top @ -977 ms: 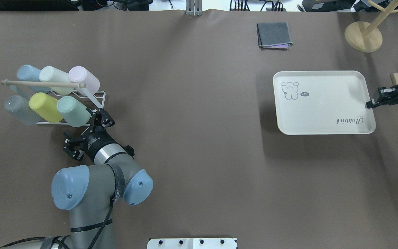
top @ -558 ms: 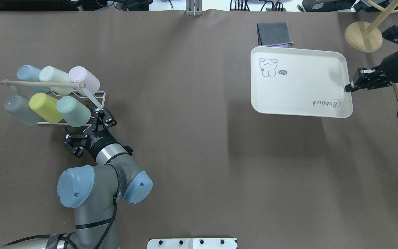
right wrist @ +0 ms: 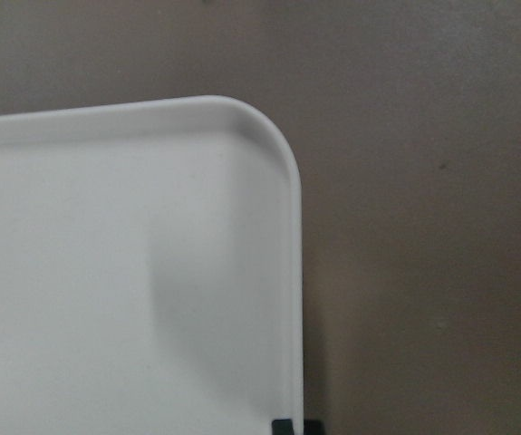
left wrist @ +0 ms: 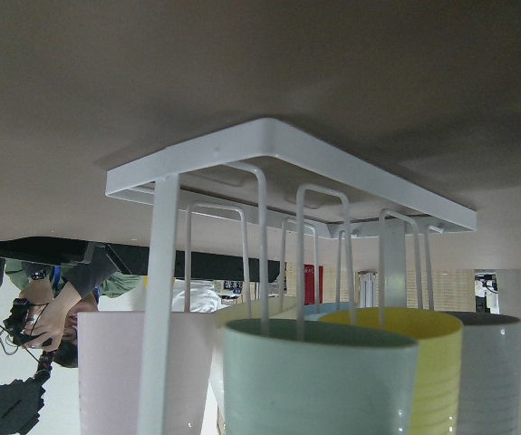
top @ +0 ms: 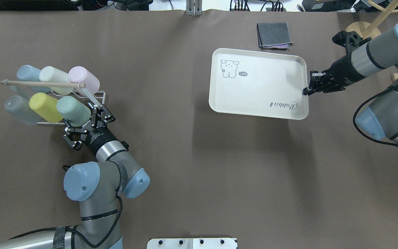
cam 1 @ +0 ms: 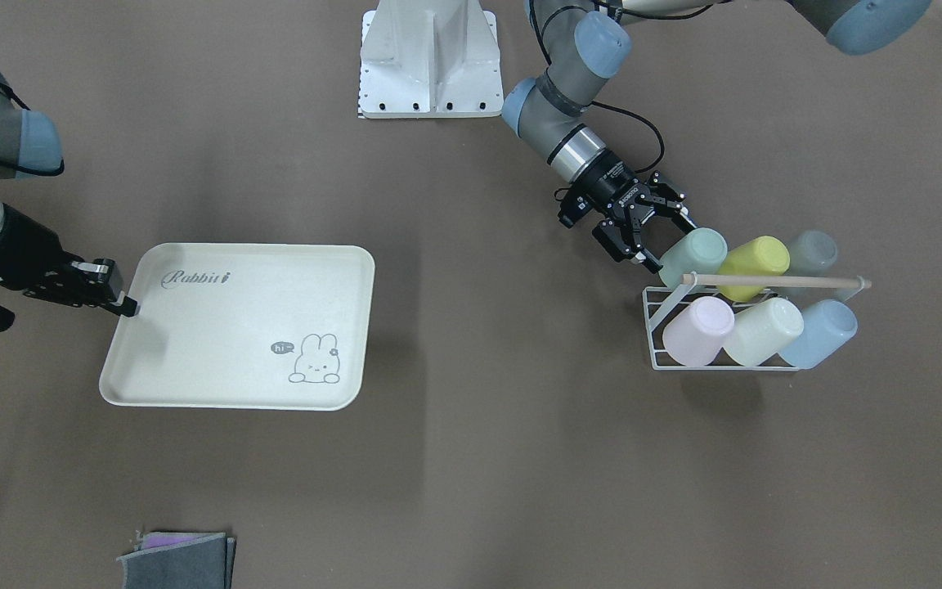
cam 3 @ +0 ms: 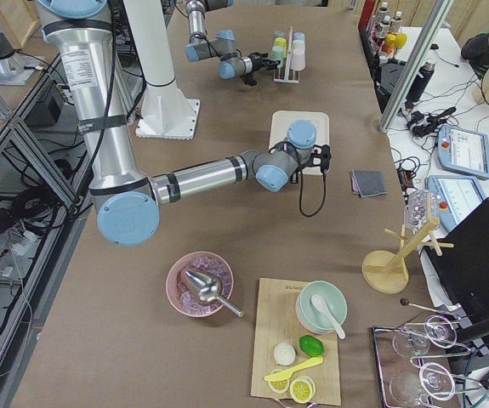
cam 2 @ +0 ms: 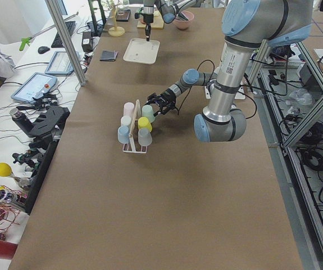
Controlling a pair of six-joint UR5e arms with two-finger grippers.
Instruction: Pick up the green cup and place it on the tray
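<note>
Overhead view, read left to right.

Far left: white wire rack (top: 100,95) with six cups standing upside down on its upright pegs in two rows, and a wooden dowel (top: 40,83) across the top. The near row holds the grey cup (top: 19,110), the yellow cup (top: 45,107) and the green cup (top: 73,110). The green cup is at the row's right end, just beside the yellow one. It is on its peg and not yet lifted.

Left gripper (top: 83,122): at the green cup's near side, fingers spread wide, one on either side of the cup. I cannot tell whether either finger touches the wall. The wrist view looks straight at the cup's side wall and the pegs.

Handling, as a judgement: small plastic tumbler, so light and fairly stiff, but smooth and slightly tapered, and it may slip toward its narrow end if pinched lightly. Take hold across the side wall around mid-height, clear of the yellow cup. Use a moderate squeeze, since a thin wall may flex. Lift it straight up along the peg's line, or the rack may come with it.

Centre-right: tray (top: 264,86), nothing on it. Its shadow on the table (top: 185,173) is offset, so it is probably held off the surface. A folded cloth (top: 275,34) lies beyond it.

Right: right gripper (top: 306,91), fingers pinched together on the tray's short edge near the "Rabbit" lettering.
</note>
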